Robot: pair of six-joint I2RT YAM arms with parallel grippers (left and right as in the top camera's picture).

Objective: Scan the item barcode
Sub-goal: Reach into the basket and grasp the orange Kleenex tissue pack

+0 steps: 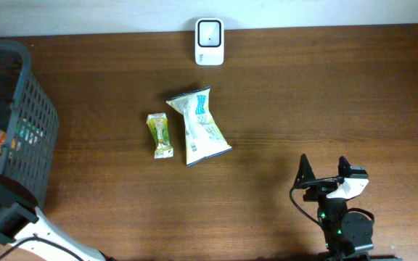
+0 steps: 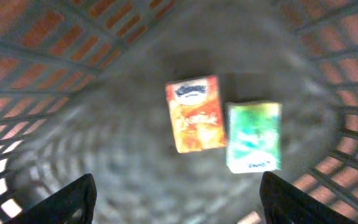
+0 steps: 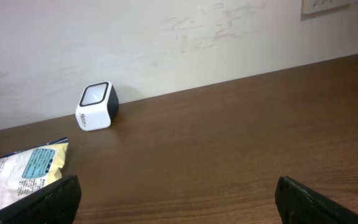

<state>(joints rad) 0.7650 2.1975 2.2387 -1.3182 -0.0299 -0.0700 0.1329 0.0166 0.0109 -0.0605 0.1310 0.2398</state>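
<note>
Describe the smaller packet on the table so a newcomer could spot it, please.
On the brown table, before the white scanner, two packets lie side by side. It is the small yellow-green packet, on the basket side of the larger white bag.

Basket walls (image 2: 30,50) (mesh all round) hem the left hand (image 2: 179,202); bare tabletop (image 3: 229,137) fronts the scanner (image 3: 96,107).

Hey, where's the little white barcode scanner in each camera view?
Overhead: scanner at top centre.
Left wrist: not in it; only the inside of the basket shows.
Right wrist: scanner left of centre, in the upper half.
Shared landmark: the large snack bag, which sits at the lower left edge of the right wrist view.
</note>
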